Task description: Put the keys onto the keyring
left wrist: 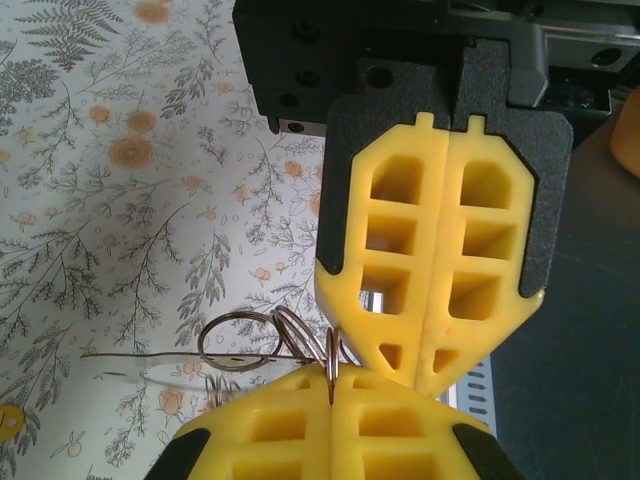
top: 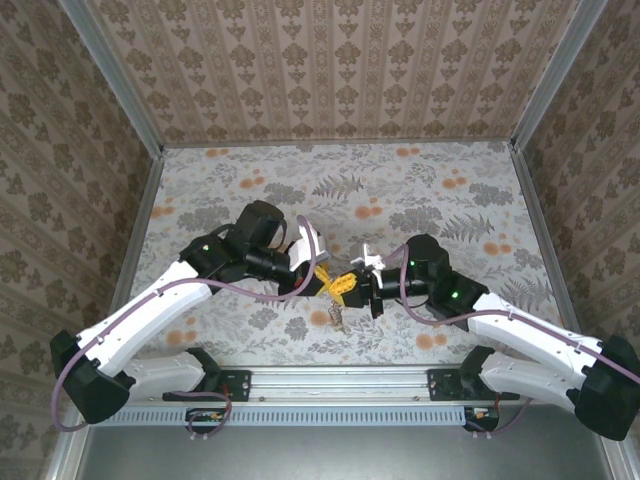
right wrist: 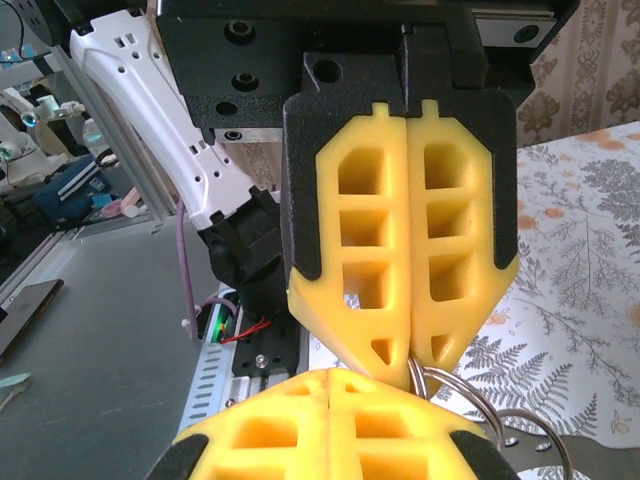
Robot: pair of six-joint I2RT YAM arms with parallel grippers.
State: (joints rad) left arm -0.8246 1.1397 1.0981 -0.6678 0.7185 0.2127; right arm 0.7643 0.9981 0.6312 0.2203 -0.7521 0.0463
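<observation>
Judging from here, the left gripper (left wrist: 330, 378), clamped on the keyring (left wrist: 298, 338), must hold it rigid while the closed right gripper (left wrist: 430, 375), tip to tip, parts a coil.

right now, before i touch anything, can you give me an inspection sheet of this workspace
surface: fern and flower print cloth, flat
job's things: keyring, thin wire loops, held above the cloth in the left gripper; small yellow-orange piece on the cloth at the frame edge, possibly a key
clutter: nothing seen
grippers: left gripper shut on the keyring; right gripper shut, tips meeting the left's
cables: mauve cable loops along both arms, away from the ring
surroundings: patterned walls, aluminium rail at the near edge
</observation>
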